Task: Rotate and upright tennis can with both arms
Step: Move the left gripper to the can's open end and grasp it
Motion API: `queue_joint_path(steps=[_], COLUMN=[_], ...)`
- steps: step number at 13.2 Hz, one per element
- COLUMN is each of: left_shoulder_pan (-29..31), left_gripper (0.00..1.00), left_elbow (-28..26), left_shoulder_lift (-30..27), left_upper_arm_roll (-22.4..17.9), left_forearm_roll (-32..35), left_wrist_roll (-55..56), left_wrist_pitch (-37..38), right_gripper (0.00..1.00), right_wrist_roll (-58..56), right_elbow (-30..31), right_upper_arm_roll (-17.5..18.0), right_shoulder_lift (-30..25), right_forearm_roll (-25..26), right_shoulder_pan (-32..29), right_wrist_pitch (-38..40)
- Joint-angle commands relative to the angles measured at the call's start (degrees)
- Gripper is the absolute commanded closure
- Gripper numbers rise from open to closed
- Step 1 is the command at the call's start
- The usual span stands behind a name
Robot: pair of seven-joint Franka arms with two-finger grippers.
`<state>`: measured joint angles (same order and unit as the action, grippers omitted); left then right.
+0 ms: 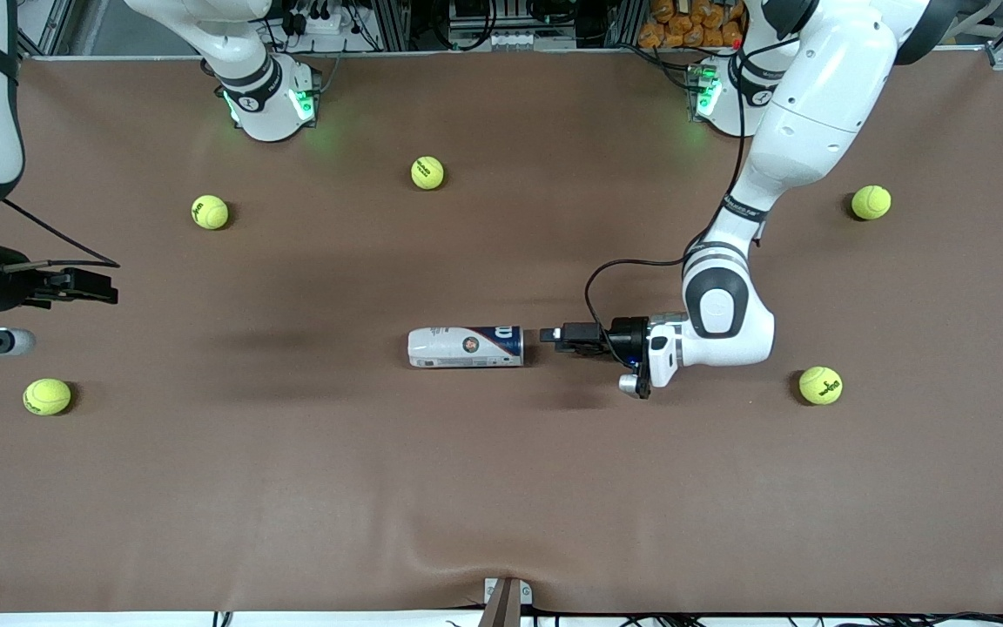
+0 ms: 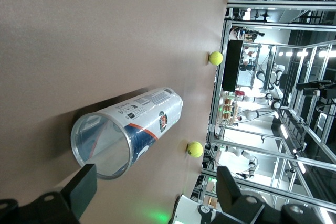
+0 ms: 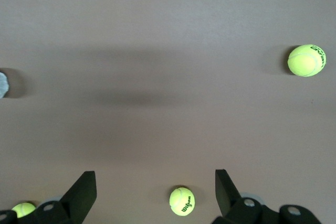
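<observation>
The tennis can [image 1: 465, 347] lies on its side in the middle of the brown table, with its white and navy label showing. In the left wrist view the can [image 2: 131, 129] points its open, silver-rimmed end at the camera. My left gripper [image 1: 549, 334] is low over the table just off that open end, toward the left arm's end, and does not touch it. It is open and empty [image 2: 155, 190]. My right gripper [image 1: 105, 287] moves over the right arm's end of the table, open and empty [image 3: 156, 192].
Several yellow-green tennis balls lie scattered on the table: one [image 1: 820, 385] beside the left arm's wrist, one [image 1: 871, 202] toward the left arm's base, two [image 1: 427, 172] [image 1: 209, 212] toward the right arm's base, and one [image 1: 47, 396] under the right gripper's side.
</observation>
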<state>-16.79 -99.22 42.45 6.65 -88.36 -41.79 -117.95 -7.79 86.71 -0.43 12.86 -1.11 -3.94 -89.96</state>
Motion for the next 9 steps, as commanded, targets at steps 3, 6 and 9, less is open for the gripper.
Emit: queue_joint_path(steps=[3, 6, 9], left_shoulder_pan=[-1.41, -2.90, -4.39], left_gripper=[0.00, 0.00, 0.00], left_elbow=[0.61, 1.31, 1.49], left_shoulder_lift=[2.98, 4.39, 4.84], left_upper_arm_roll=[-0.15, -0.15, -0.15], left_forearm_roll=[-6.47, -8.49, -11.21], left_wrist_roll=[-6.45, -6.81, -7.07], left_wrist_pitch=[-0.62, -0.62, -0.62], right_gripper=[0.00, 0.00, 0.00], right_wrist_roll=[4.28, 4.37, 10.07], right_elbow=[1.97, 1.88, 1.62], right_upper_arm_roll=[0.87, 0.96, 1.13], right_shoulder_lift=[-7.57, -9.60, -11.27], right_forearm_roll=[-1.70, -1.70, -2.05], right_shoulder_pan=[-0.36, -0.45, -0.02], right_wrist_pitch=[4.09, 5.23, 7.60])
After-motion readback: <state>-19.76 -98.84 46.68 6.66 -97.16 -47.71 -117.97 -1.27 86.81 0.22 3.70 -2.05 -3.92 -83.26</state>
